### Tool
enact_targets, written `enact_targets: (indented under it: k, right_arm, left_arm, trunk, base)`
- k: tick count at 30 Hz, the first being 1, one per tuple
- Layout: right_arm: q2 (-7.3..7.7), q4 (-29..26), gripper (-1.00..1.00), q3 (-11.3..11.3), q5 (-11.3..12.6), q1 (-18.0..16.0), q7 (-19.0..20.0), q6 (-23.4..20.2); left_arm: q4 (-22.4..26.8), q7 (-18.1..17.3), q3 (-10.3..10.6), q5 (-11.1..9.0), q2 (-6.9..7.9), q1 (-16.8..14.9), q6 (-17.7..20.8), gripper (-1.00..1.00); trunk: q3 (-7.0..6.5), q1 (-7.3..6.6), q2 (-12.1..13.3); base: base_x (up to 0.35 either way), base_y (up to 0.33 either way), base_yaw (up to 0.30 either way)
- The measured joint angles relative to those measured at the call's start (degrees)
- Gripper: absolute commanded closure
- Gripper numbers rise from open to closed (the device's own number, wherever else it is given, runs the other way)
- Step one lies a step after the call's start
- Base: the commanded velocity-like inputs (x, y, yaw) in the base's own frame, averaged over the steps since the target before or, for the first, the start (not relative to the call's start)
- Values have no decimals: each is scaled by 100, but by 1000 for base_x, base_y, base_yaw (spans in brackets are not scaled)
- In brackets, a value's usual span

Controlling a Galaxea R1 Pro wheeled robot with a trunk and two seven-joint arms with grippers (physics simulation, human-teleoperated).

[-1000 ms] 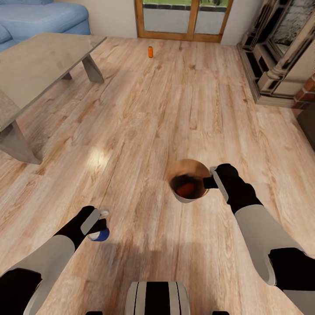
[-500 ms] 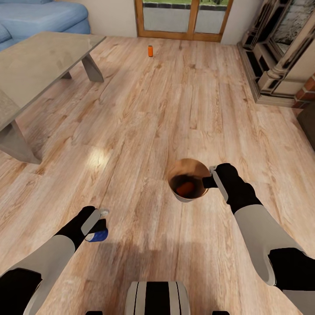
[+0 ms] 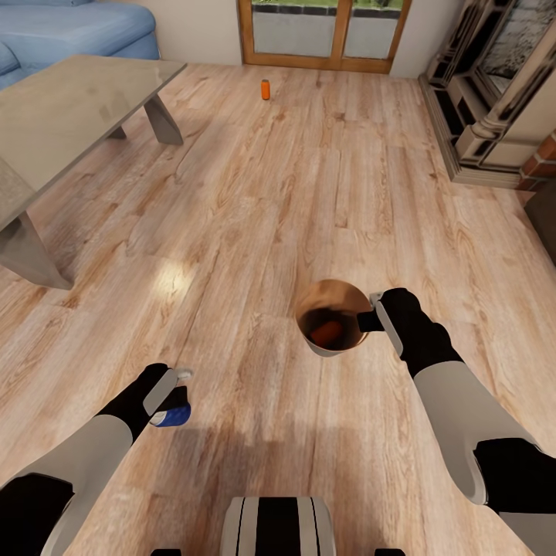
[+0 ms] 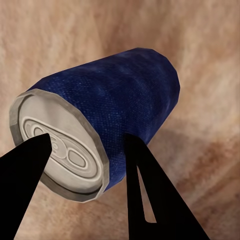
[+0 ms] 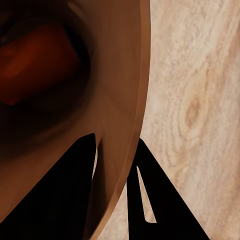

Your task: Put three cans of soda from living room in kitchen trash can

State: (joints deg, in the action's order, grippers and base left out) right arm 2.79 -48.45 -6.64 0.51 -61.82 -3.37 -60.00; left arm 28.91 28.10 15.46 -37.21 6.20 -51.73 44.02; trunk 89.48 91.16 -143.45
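Presently: left gripper point(image 3: 176, 390) clamps blue can point(image 3: 171, 417), tilted, low over plank floor point(image 3: 255, 193). Right gripper point(image 3: 374, 313) pinches rim of bin point(image 3: 333, 318); one orange can point(image 3: 327, 333) inside. Second orange can point(image 3: 266, 89) upright near glass doors point(image 3: 324, 31).

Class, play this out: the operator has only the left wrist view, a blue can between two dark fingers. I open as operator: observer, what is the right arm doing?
Observer: The right gripper is clamped on the rim of the trash can.
Operator: Anything in it?
Observer: One orange can lies at the bottom.
Operator: Where is the third?
Observer: Another orange can stands on the floor near the glass doors.
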Motion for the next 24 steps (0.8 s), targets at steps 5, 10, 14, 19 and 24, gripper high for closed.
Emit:
enact_targets:
  k: [5,10,14,19,24]
  right_arm:
    - [7,-7,100,-5,14,0,1,0]
    - [151,-13,100,-13,311,1,13,0]
    - [172,-14,100,-17,355,1,15,0]
    - [162,-21,100,-16,334,4,14,0]
    - [156,-30,100,-16,322,9,14,0]
  left_arm:
    - [14,1,6,6,0,1,12,100]
    - [205,-18,-1,-111,4,1,-60,100]
    - [465,-18,-2,-114,19,2,-21,100]
    - [529,-15,-3,-117,25,5,-8,100]
    - [611,-10,-3,-118,29,2,7,100]
  trunk:
    - [0,3,0]
    - [0,31,0]
    - [0,36,0]
    - [0,35,0]
    - [0,35,0]
  base:
    - [0,0,0]
    - [0,0,0]
    - [0,0,0]
    - [0,0,0]
    - [0,0,0]
